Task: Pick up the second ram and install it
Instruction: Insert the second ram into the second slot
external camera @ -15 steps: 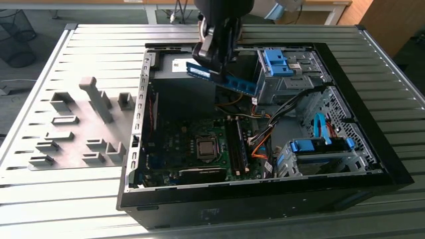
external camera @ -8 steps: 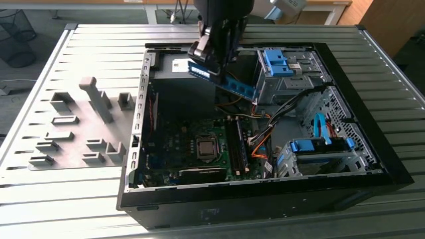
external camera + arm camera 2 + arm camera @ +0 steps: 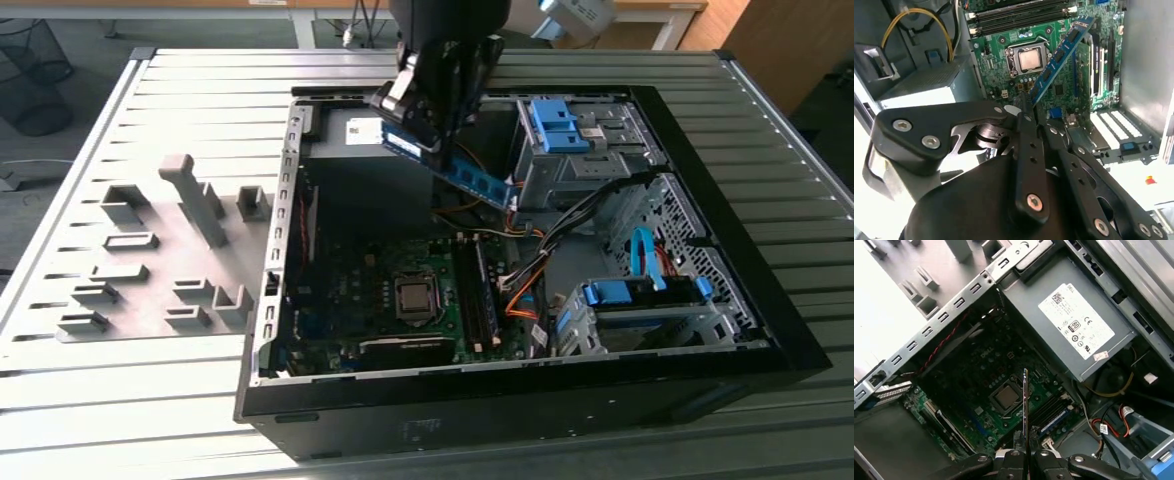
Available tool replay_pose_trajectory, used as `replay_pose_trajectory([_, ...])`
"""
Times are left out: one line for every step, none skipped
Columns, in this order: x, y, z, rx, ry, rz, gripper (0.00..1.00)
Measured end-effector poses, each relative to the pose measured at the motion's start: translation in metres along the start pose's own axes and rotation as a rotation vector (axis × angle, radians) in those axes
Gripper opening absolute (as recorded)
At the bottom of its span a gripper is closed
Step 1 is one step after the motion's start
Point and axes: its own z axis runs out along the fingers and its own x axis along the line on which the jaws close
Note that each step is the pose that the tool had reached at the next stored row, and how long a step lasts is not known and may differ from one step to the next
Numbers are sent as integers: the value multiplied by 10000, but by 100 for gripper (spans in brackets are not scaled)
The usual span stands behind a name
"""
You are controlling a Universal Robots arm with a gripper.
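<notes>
Over the case: the ram is held in the air, tilted, with one end sloped toward 4 o'clock in the exterior view. No slot is touched.
Gripper: its fingers are pressed together near the middle of the ram, near 12 o'clock of the case in the exterior view.
Second wrist view: the flat face of the ram and its dark chips are shown. The ram runs out from the gripper over the board, just beside the socket.
First wrist view: the ram is seen edge-on as a thin line standing out from the gripper. The power supply and a seated stick in the slots are also shown.
Exterior view: grey holders are seen on the table at 9 o'clock of the case, well apart from the ram.
Edges: the board is walled in by the case. Drive bays with blue latches are set at 2 and 4 o'clock, and cables are bunched between them and the slots.
Open room: the space above the board is left free between the 9 o'clock wall and the bays. The slots lie at 6 o'clock of the ram.
</notes>
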Motion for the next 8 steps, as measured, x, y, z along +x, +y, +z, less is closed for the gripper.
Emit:
replay_pose_trajectory([0, 0, 0, 7, 13, 108, 14])
replay_pose_trajectory([0, 0, 1, 13, 25, 210, 14])
replay_pose_trajectory([0, 0, 2, 20, 38, 329, 14])
replay_pose_trajectory([0, 0, 3, 25, 49, 437, 14])
replay_pose_trajectory([-1, 0, 3, 34, 65, 549, 14])
replay_pose_trajectory([-2, 1, 4, 42, 79, 661, 14])
replay_pose_trajectory([-3, 1, 6, 44, 86, 788, 14])
replay_pose_trajectory([-3, 2, 7, 40, 90, 936, 14])
